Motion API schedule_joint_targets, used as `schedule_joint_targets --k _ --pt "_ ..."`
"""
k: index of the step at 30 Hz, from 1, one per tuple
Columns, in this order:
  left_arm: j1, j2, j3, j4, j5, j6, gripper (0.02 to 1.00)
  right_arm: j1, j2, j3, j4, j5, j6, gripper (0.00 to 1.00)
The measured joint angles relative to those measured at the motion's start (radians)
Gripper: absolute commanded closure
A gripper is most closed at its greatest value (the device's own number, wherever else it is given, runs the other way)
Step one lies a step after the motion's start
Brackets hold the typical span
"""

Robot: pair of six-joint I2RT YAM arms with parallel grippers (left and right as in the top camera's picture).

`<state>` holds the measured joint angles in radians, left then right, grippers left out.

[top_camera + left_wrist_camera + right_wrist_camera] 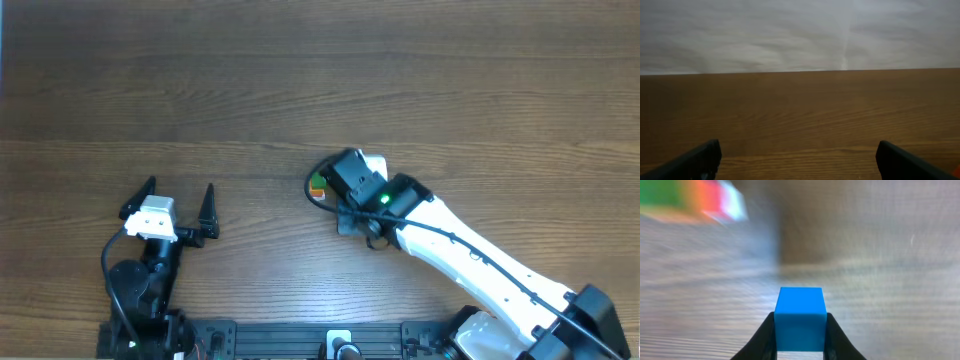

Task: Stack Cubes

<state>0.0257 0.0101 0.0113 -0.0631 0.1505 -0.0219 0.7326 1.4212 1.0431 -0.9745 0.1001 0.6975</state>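
Right gripper (800,330) clamps blue cube (800,305) near tabletop (300,80) centre, close to green cube (660,192) and orange cube (702,197). Left gripper (180,192) stands fully open by the arm-base edge.

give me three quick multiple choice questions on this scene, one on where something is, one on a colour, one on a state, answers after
1. Where is the small blue cube?
A. lying by the left arm's base
B. between the fingers of the right gripper
C. on top of a yellow cube

2. What colour is the wood-grain table top?
A. white
B. brown
C. black

3. How does the left gripper stand?
A. open, with nothing in it
B. shut on a cube
C. shut on a cloth

Answers:
1 B: the right wrist view shows the dark fingers pressed on both sides of the cube.
2 B: brown grain runs across the whole top view.
3 A: its fingers are spread wide with bare table between them.
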Motion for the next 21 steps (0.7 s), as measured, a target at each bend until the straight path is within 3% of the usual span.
schedule_joint_targets --k 4,10,21 --pt "0.000 0.000 0.000 0.000 0.000 0.000 0.018 0.000 0.040 0.198 -0.135 0.029 -0.013 0.989" --pt "0.000 0.000 0.000 0.000 0.000 0.000 0.018 0.000 0.184 0.418 -0.185 0.041 -0.019 0.989" --pt "0.000 0.000 0.000 0.000 0.000 0.000 0.020 0.029 0.375 0.539 -0.194 0.014 -0.020 0.989"
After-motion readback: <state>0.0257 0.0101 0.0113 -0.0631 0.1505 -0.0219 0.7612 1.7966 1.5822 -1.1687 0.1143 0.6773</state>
